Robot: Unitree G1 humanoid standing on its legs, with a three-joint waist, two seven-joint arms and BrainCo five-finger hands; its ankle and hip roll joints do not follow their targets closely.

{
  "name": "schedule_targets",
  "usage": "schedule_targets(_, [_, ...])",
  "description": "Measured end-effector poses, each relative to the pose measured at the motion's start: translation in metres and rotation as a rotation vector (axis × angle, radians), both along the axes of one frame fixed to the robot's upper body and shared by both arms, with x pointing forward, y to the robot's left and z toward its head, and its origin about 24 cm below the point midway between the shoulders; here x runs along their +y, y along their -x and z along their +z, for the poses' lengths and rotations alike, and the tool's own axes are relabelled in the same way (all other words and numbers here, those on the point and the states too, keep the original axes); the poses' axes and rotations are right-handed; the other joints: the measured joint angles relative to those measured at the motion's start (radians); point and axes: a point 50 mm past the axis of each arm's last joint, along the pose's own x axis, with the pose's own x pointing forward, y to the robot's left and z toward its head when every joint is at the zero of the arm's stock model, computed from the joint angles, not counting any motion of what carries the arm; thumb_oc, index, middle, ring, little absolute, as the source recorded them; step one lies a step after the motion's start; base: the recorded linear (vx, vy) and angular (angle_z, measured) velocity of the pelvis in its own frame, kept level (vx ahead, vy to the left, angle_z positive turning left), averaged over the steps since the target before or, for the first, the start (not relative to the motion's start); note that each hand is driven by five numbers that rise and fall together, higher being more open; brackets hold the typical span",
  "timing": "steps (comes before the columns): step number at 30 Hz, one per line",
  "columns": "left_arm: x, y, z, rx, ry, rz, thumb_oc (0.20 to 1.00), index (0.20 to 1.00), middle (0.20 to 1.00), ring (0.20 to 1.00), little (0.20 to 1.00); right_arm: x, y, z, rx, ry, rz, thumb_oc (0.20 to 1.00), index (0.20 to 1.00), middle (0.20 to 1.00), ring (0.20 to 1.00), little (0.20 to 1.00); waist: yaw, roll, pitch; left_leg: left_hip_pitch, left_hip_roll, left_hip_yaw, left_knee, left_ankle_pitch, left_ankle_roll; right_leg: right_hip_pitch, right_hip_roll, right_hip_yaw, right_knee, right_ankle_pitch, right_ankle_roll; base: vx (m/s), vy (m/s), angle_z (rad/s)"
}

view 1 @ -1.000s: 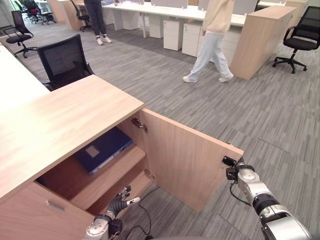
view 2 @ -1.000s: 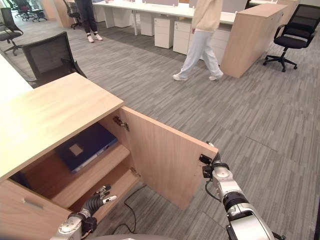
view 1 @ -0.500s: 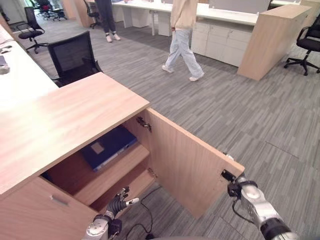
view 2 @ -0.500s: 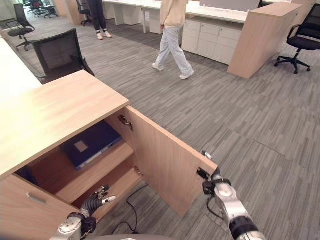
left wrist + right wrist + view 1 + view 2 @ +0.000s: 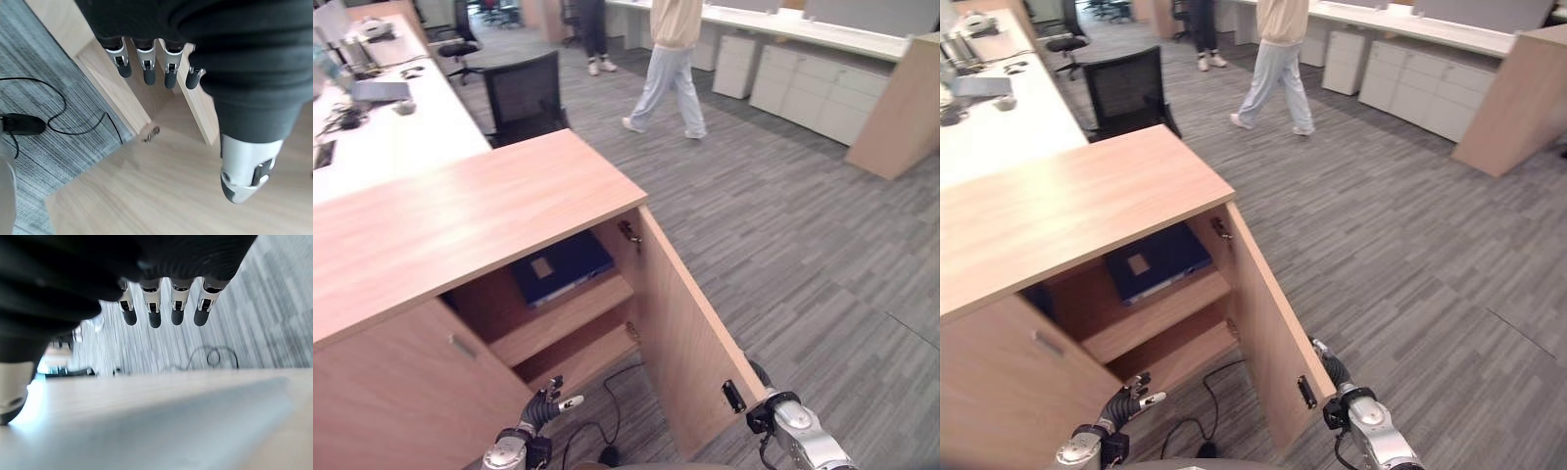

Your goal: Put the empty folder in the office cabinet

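Blue, with a pale label on its cover, the folder (image 5: 560, 268) lies flat on the upper shelf (image 5: 570, 315) inside the cabinet (image 5: 460, 211), in neither hand. The cabinet is light wood; its door (image 5: 690, 348) stands wide open, swung out toward the robot's right, with a hinge showing at the top of the opening and another lower down.

Low in front of the opening, the left hand (image 5: 546, 403) hangs over the grey carpet (image 5: 783, 245), touching nothing. In its wrist view the fingers (image 5: 145, 61) are straight in a row and the thumb is well apart, so the hand is relaxed and spread, holding nothing.

At the door's free edge, the right hand (image 5: 1339, 377) reaches behind the panel. Its wrist view shows the fingers (image 5: 154, 308) straight and side by side above a pale wooden surface, with the thumb apart; they are not curled round anything. Whether they touch the door I cannot tell.

Beyond the cabinet, a black chair (image 5: 524, 96) stands at a white desk (image 5: 382, 132), and a person (image 5: 668, 59) in light trousers walks across the carpet.
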Motion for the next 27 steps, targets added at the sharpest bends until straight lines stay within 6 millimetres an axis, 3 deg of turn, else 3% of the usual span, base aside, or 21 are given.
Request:
schedule_targets(2, [0.001,-0.001,-0.001,0.002,0.001,0.030,1.000,1.000,1.000,1.000,1.000,0.005,-0.014,0.007,-0.037,0.006,0.029,1.000,1.000,1.000,1.000,1.000,0.021,0.010,0.026,-0.049,0.000,-0.009,0.028,0.032,-0.029,-0.024,0.012,-0.021,0.006,-0.003,-0.006,-0.28,0.006,0.59])
schedule_targets(3, [0.001,-0.009,0.001,-0.013,-0.002,0.032,1.000,1.000,1.000,1.000,1.000,0.007,-0.023,0.012,-0.062,0.013,0.041,1.000,1.000,1.000,1.000,1.000,0.030,0.006,0.045,-0.104,-0.014,-0.007,0.069,0.063,-0.067,-0.048,0.013,-0.034,0.024,0.001,-0.012,-0.26,0.002,1.02])
schedule_targets(4, [-0.001,-0.026,0.005,-0.043,0.000,0.039,1.000,1.000,1.000,1.000,1.000,0.011,-0.037,0.022,-0.110,0.023,0.064,1.000,1.000,1.000,1.000,1.000,0.016,-0.031,0.087,-0.173,-0.047,0.059,0.072,0.186,-0.146,-0.084,-0.048,-0.107,0.030,0.038,-0.088,-0.16,-0.012,1.00])
schedule_targets(5, [0.001,-0.032,0.008,-0.062,0.001,0.053,1.000,1.000,1.000,1.000,1.000,0.018,-0.048,0.030,-0.143,0.024,0.085,1.000,1.000,1.000,1.000,1.000,0.030,-0.063,0.116,-0.191,-0.032,0.249,0.107,0.145,-0.084,-0.094,-0.076,-0.125,0.020,0.045,-0.114,-0.12,-0.018,0.96])
schedule_targets(6, [0.006,-0.033,0.010,-0.067,0.000,0.074,1.000,1.000,1.000,1.000,1.000,0.026,-0.055,0.034,-0.167,0.012,0.097,1.000,1.000,1.000,1.000,1.000,0.036,-0.105,0.132,-0.189,-0.008,0.385,0.197,0.054,0.014,-0.087,-0.102,-0.124,0.003,0.055,-0.124,0.00,0.028,0.58])
schedule_targets(7, [0.009,-0.031,0.009,-0.065,-0.001,0.089,1.000,1.000,1.000,1.000,1.000,0.033,-0.057,0.038,-0.188,-0.010,0.107,1.000,1.000,1.000,1.000,1.000,0.030,-0.118,0.134,-0.162,0.016,0.422,0.264,0.011,0.014,-0.070,-0.117,-0.149,0.000,0.051,-0.116,0.06,0.061,0.75])
schedule_targets(9, [0.009,-0.025,0.008,-0.059,0.003,0.092,1.000,1.000,1.000,1.000,1.000,0.035,-0.052,0.034,-0.175,-0.025,0.101,1.000,1.000,1.000,1.000,1.000,0.019,-0.105,0.126,-0.053,0.047,0.444,0.273,-0.059,-0.002,-0.014,-0.119,-0.219,-0.003,0.033,-0.064,0.20,0.073,1.03])
schedule_targets(10, [0.008,-0.022,0.006,-0.052,0.008,0.092,1.000,1.000,1.000,1.000,1.000,0.033,-0.046,0.030,-0.160,-0.031,0.086,1.000,1.000,1.000,1.000,1.000,0.009,-0.104,0.116,-0.005,0.042,0.448,0.255,-0.081,0.001,0.005,-0.115,-0.247,-0.003,0.014,-0.019,0.16,0.067,1.02])
schedule_targets(11, [0.009,-0.016,0.004,-0.039,0.008,0.097,1.000,1.000,1.000,1.000,1.000,0.032,-0.040,0.026,-0.141,-0.032,0.080,1.000,1.000,1.000,1.000,1.000,0.008,-0.092,0.094,0.042,0.032,0.440,0.219,-0.094,0.007,0.012,-0.107,-0.252,0.009,0.005,-0.001,0.08,0.101,0.93])
schedule_targets(12, [0.009,-0.012,0.002,-0.028,0.008,0.099,1.000,1.000,1.000,1.000,1.000,0.031,-0.038,0.024,-0.134,-0.032,0.077,1.000,1.000,1.000,1.000,1.000,0.007,-0.081,0.078,0.070,0.026,0.426,0.174,-0.108,0.014,0.004,-0.103,-0.251,0.030,-0.003,0.006,0.08,0.167,1.05])
schedule_targets(13, [0.009,-0.011,0.002,-0.023,0.009,0.095,1.000,1.000,1.000,1.000,1.000,0.025,-0.037,0.024,-0.129,-0.029,0.051,1.000,1.000,1.000,1.000,1.000,0.010,-0.045,0.059,0.108,0.031,0.403,0.068,-0.134,0.051,-0.019,-0.096,-0.269,0.102,-0.015,-0.002,0.07,0.217,0.87])
schedule_targets(14, [0.013,-0.011,0.002,-0.022,0.000,0.095,1.000,1.000,1.000,1.000,1.000,0.025,-0.037,0.024,-0.130,-0.039,0.030,1.000,1.000,1.000,1.000,1.000,0.025,-0.055,0.061,0.117,0.022,0.392,0.031,-0.122,0.054,-0.031,-0.115,-0.273,0.135,-0.022,-0.003,0.03,0.178,0.78])
schedule_targets(18, [0.030,0.010,-0.003,0.051,-0.048,0.097,1.000,1.000,1.000,1.000,1.000,0.023,-0.039,0.025,-0.139,-0.058,-0.012,1.000,1.000,1.000,1.000,1.000,0.029,-0.093,0.049,0.112,-0.045,0.362,0.024,-0.117,0.090,-0.083,-0.211,-0.190,0.269,-0.053,0.014,-0.02,0.207,0.34])
schedule_targets(20, [0.033,0.015,-0.008,0.088,-0.071,0.087,1.000,1.000,1.000,1.000,1.000,0.019,-0.045,0.030,-0.160,-0.061,-0.040,1.000,1.000,1.000,1.000,1.000,0.036,-0.073,0.061,0.114,-0.075,0.352,0.022,-0.112,0.116,-0.132,-0.300,-0.176,0.430,-0.055,0.021,-0.03,0.090,0.27])
schedule_targets(21, [0.034,0.011,-0.006,0.079,-0.076,0.089,1.000,1.000,1.000,1.000,1.000,0.017,-0.045,0.030,-0.161,-0.060,-0.052,1.000,1.000,1.000,1.000,1.000,0.021,-0.055,0.069,0.124,-0.078,0.323,0.023,-0.116,0.126,-0.151,-0.319,-0.140,0.480,-0.062,0.043,0.00,-0.009,0.62])
schedule_targets(23, [0.045,0.005,0.000,0.045,-0.099,0.114,1.000,1.000,1.000,1.000,1.000,0.017,-0.045,0.029,-0.161,-0.057,-0.063,1.000,1.000,1.000,1.000,1.000,0.017,-0.047,0.068,0.114,-0.090,0.285,0.016,-0.109,0.136,-0.190,-0.305,0.012,0.468,-0.082,0.084,0.07,-0.035,0.58])
schedule_targets(25, [0.052,0.005,0.002,0.045,-0.121,0.113,1.000,1.000,1.000,1.000,1.000,0.013,-0.046,0.032,-0.173,-0.058,-0.085,1.000,1.000,1.000,1.000,1.000,0.010,-0.053,0.066,0.108,-0.096,0.251,0.001,-0.099,0.135,-0.191,-0.235,0.191,0.344,-0.083,0.082,0.08,-0.045,0.47])
schedule_targets(27, [0.055,0.010,0.002,0.057,-0.132,0.108,1.000,1.000,1.000,1.000,1.000,0.009,-0.049,0.033,-0.180,-0.054,-0.114,1.000,1.000,1.000,1.000,1.000,0.004,-0.074,0.058,0.118,-0.111,0.226,-0.012,-0.085,0.135,-0.163,-0.211,0.202,0.233,-0.058,0.095,0.12,-0.084,0.46])
